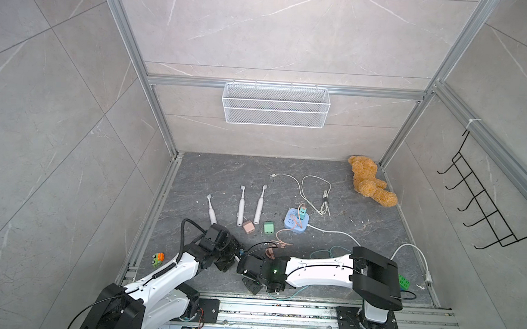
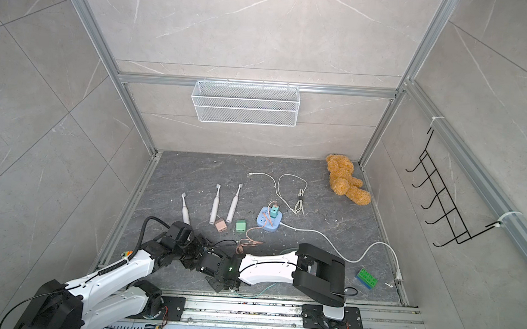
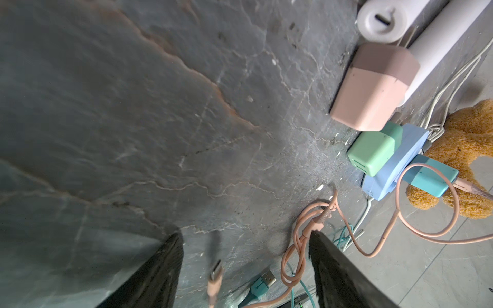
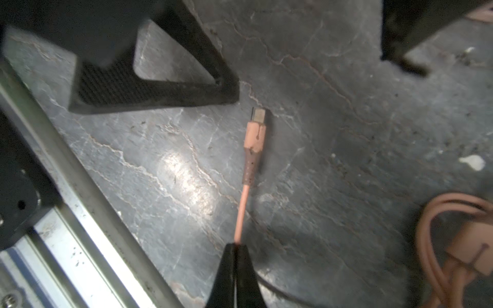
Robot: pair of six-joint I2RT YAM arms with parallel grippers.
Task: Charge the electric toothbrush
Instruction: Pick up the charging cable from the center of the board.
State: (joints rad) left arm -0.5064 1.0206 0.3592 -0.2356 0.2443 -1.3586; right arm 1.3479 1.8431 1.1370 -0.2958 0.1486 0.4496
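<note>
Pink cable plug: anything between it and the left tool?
Nothing visible. The right tool is shut on the pink cable, and the plug sticks out between the fingers of the open left tool.

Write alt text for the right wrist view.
The right gripper is shut on a pink charging cable, its plug pointing toward the open left gripper over a grey marbled tabletop.

Teddy bear (image 1: 371,181): lay in the far right corner of the floor.
Wire basket (image 1: 275,105): hung on the back wall.
Hook rack (image 1: 485,200): hung on the right wall.
Green brick (image 2: 367,278): lay at the front right.
</note>
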